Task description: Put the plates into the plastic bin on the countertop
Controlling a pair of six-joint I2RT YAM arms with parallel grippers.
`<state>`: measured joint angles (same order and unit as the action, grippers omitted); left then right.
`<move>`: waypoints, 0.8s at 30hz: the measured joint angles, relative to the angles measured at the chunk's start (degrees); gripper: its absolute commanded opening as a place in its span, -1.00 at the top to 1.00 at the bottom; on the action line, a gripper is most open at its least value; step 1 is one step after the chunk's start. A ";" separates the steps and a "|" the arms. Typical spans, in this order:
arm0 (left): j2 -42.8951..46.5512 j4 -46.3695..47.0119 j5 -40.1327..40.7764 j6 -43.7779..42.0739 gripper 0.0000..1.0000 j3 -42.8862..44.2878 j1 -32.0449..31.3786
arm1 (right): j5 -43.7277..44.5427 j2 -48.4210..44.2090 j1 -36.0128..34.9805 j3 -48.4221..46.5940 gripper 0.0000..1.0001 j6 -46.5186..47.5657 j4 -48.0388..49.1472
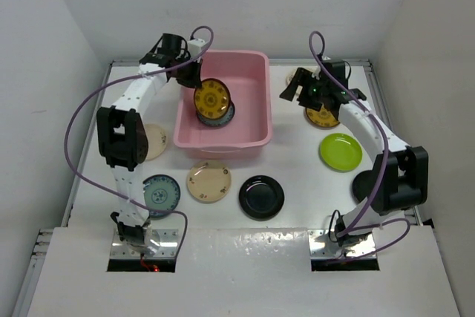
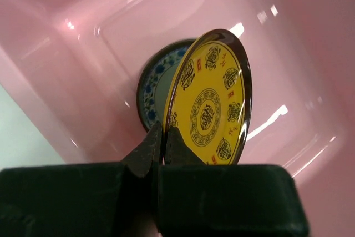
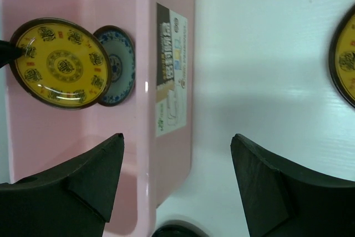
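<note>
Overhead, the left gripper [image 1: 197, 87] reaches over the back-left corner of the pink plastic bin [image 1: 223, 143]. It pinches the edge of a mustard-yellow patterned plate [image 1: 212, 99], which hangs tilted inside the bin, over a blue patterned plate [image 1: 227, 116] lying on the bin floor. The right gripper [image 1: 297, 88] hovers over the white countertop [image 1: 297, 176] just right of the bin, near a second yellow plate [image 1: 324, 117]. A lime green plate [image 1: 341, 151], a black plate [image 1: 261, 197], a cream plate [image 1: 208, 182] and a teal plate [image 1: 161, 192] lie outside the bin on the countertop. From the left wrist, both fingers are closed tight on the held plate's lower rim, and the plate stands almost on edge in front of the blue one. From the right wrist, that gripper's fingers are spread wide with nothing between them, and the bin's labelled wall is below. The release would likely go best if the wrist rolls the plate nearer to flat, lowers it almost onto the blue plate, and only then opens. Let go on edge, it could roll or chip.
</note>
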<state>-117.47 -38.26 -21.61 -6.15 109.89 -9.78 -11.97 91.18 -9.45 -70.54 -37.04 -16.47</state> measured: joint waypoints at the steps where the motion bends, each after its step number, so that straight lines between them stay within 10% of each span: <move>1: -0.61 0.04 0.35 -0.26 1.00 -0.46 0.00 | 0.02 -0.48 0.33 0.68 -0.54 0.04 -0.07; 5: -3.85 -0.33 0.52 -0.76 0.88 -1.44 0.07 | 0.07 -1.40 1.11 2.34 -0.54 0.66 -0.59; 14: -7.30 -0.02 1.75 -1.36 -0.31 -0.31 -1.73 | -2.43 -1.46 1.73 2.58 -0.75 3.10 -2.54; 24: -5.99 -1.18 2.71 -0.92 -0.36 9.11 -2.23 | -8.46 -4.28 1.07 19.41 -0.45 10.32 -7.93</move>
<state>-123.46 -39.44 -18.90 -7.07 119.00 -12.01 -20.43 86.89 -8.38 -51.13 -26.72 -24.40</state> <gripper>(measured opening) 0.666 0.770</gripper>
